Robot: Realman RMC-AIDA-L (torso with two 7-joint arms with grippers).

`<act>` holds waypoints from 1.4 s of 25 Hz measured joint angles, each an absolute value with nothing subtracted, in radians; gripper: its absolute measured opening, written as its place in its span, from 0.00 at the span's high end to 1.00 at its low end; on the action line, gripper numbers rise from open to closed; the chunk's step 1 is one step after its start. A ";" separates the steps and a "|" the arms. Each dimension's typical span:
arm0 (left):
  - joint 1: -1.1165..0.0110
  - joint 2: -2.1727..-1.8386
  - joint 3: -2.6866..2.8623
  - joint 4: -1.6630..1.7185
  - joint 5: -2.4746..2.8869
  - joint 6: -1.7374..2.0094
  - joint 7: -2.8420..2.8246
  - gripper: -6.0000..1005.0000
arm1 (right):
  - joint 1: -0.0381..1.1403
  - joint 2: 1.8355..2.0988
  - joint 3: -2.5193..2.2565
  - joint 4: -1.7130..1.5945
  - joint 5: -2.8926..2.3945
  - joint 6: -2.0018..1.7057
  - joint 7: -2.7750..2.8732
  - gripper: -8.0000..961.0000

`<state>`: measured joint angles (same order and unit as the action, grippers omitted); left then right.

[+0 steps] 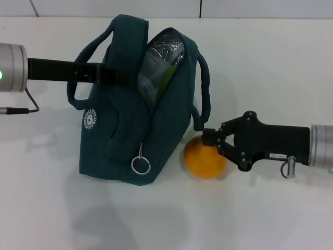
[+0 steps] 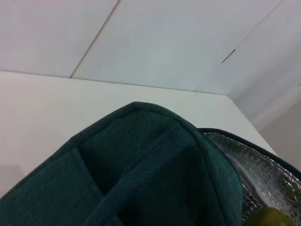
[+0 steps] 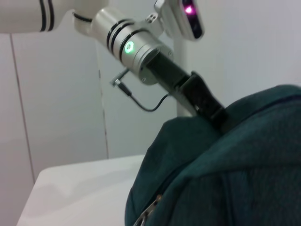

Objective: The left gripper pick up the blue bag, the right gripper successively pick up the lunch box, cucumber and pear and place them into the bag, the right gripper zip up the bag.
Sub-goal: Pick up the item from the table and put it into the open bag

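Observation:
The blue bag (image 1: 119, 135) stands open in the middle of the white table, with its foil lining showing. My left gripper (image 1: 122, 77) is shut on the bag's top edge near a handle; it also shows in the right wrist view (image 3: 214, 110). Inside the bag I see the clear lunch box (image 1: 150, 73) and the green cucumber (image 1: 166, 78). The pear (image 1: 204, 160) rests on the table against the bag's right side. My right gripper (image 1: 210, 139) has its fingertips closed on the pear's upper right part.
The zipper's ring pull (image 1: 140, 165) hangs low on the bag's front. The bag's fabric (image 2: 141, 155) fills the lower part of the left wrist view, with foil (image 2: 254, 169) beside it. The table's back edge meets a white wall (image 1: 208, 8).

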<state>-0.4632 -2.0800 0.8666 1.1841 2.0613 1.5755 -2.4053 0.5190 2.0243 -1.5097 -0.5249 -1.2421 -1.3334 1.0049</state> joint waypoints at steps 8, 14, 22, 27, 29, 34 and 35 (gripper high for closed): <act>-0.457 -2.081 0.867 1.192 2.037 1.589 -2.407 0.95 | 0.508 2.010 -1.372 -0.583 -1.200 -1.526 1.026 0.94; -0.448 -2.080 0.867 1.195 1.969 1.606 -2.406 0.95 | 0.510 2.011 -1.255 -0.637 -1.192 -1.641 1.077 0.93; -0.448 -2.082 0.875 1.198 1.948 1.612 -2.404 0.95 | 0.563 2.020 -1.244 -0.670 -1.149 -1.620 1.089 0.92; -0.450 -2.083 0.875 1.198 1.948 1.612 -2.403 0.95 | 0.616 2.024 -1.258 -0.656 -1.145 -1.562 1.089 0.91; -0.448 -2.083 0.875 1.198 1.948 1.612 -2.399 0.95 | 0.647 2.026 -1.267 -0.633 -1.138 -1.534 1.088 0.91; -0.448 -2.083 0.874 1.195 1.947 1.612 -2.390 0.95 | 0.705 2.028 -1.302 -0.583 -1.121 -1.481 1.082 0.90; -0.448 -2.083 0.874 1.193 1.947 1.612 -2.389 0.95 | 0.714 2.028 -1.311 -0.579 -1.121 -1.472 1.080 0.90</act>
<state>-0.4480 -2.0832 0.8743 1.1935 1.9465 1.6122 -2.3890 0.7138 2.0277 -1.3111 -0.5789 -1.1207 -1.4716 1.0804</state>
